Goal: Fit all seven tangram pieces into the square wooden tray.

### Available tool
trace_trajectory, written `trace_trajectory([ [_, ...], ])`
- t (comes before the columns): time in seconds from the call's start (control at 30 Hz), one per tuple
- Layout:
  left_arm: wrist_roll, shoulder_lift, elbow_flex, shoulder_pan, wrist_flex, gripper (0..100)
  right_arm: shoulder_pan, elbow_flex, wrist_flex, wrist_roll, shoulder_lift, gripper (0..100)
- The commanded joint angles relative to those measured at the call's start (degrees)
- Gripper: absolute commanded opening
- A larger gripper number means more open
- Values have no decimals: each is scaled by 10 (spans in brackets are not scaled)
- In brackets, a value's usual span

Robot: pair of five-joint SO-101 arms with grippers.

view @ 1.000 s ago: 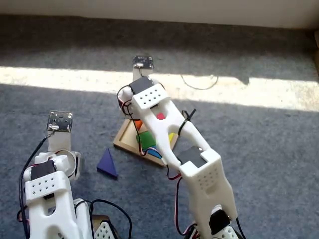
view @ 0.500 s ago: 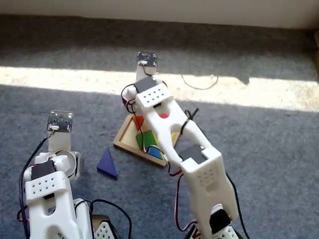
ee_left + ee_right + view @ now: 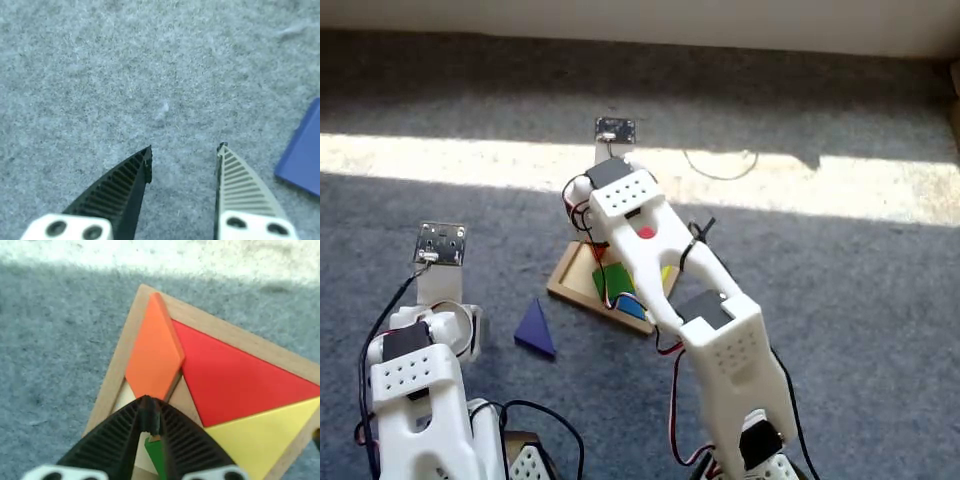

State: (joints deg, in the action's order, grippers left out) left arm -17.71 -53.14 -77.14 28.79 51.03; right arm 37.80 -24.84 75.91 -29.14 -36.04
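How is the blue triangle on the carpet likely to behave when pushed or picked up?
Probably stiff: the blue triangle shows crisp straight edges. Lying flat, it should not roll or tip. The fuzzy carpet would likely drag against a push.

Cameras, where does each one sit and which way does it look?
High view: fixed above, looking down at grey carpet, the wooden tray and blue triangle; the left arm and right arm show.
Left wrist view: on the left wrist, facing down at carpet; the open left tool shows.
Right wrist view: on the right wrist, facing down at the orange parallelogram at the tray's corner; the shut right tool shows.
Shared: the blue triangle in high and left wrist views; the tray in high and right wrist views.
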Motion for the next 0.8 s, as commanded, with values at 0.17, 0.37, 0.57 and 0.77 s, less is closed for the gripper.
trace_trajectory([
  [0.17,2,-11,3,2,-8,215,12,-7,11,4,19,5],
  [0.37,2,-11,3,2,-8,215,15,-59,6,4,22,5],
  [0.57,2,-11,3,2,-8,215,10,-101,-30,4,19,5],
  [0.77,2,-11,3,2,-8,215,-4,-61,-116,3,18,5],
])
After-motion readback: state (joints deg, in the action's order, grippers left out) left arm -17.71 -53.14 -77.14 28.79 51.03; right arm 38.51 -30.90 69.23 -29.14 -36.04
